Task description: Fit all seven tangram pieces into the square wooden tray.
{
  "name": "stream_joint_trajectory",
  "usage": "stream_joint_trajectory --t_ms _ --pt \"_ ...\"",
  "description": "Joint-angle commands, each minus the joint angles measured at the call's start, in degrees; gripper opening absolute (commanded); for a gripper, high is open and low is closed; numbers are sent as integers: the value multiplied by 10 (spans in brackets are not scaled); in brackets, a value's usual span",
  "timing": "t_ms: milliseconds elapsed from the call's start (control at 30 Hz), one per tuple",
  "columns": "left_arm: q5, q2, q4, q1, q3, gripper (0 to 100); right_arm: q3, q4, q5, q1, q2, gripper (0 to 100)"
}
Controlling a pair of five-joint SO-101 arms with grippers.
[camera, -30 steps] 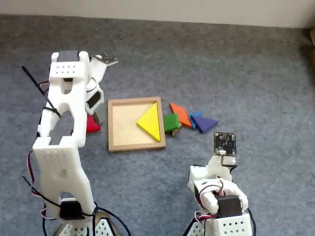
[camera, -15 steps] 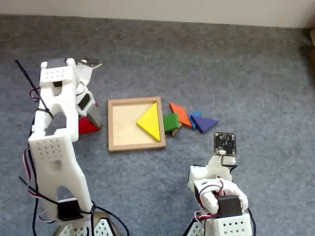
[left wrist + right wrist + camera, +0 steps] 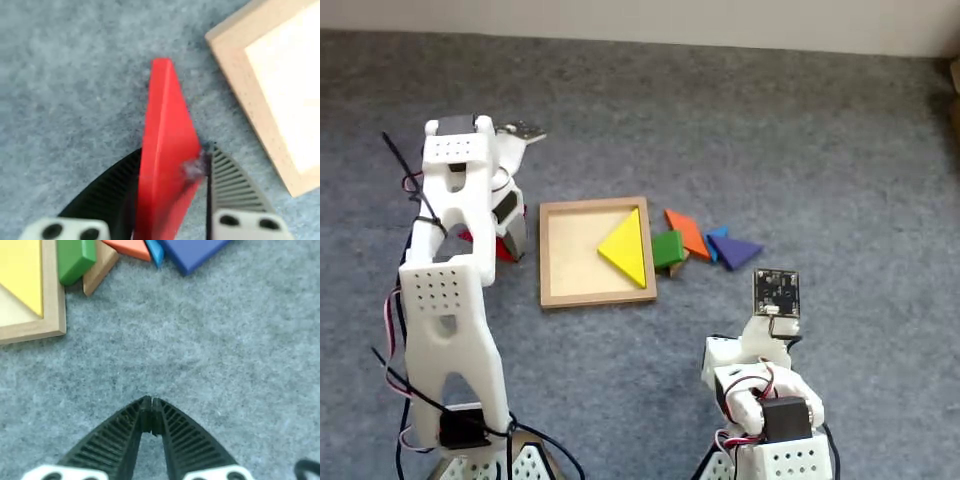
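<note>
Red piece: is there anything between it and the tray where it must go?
Nothing visible does. The red piece, between the open fingers of the left end effector, has only bare carpet between it and the tray. Inside, the yellow triangle lies on the far side, and the side nearer the red piece is free.

Light: bright, soft, even across the grey carpet point(image 3: 840, 150) | shadows: faint, short, beside my left gripper point(image 3: 175, 150) and the tray point(image 3: 250, 95) rim.
</note>
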Motion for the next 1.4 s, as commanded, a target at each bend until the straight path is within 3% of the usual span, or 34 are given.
stream_joint_trajectory --t_ms 0,233,433,867,1167,1367 --pt "13 0 10 29 -8 154 58 3 6 7 -8 22" --pt "50 -88 11 38 4 82 58 3 6 7 -8 22" --pt "54 -206 11 51 84 17 58 3 6 7 -8 22" --pt "105 -411 9 146 246 4 58 3 6 7 -8 22" --pt "164 -434 5 238 249 4 58 3 6 7 -8 22" --pt "195 -387 -88 270 278 4 58 3 6 7 -8 22"
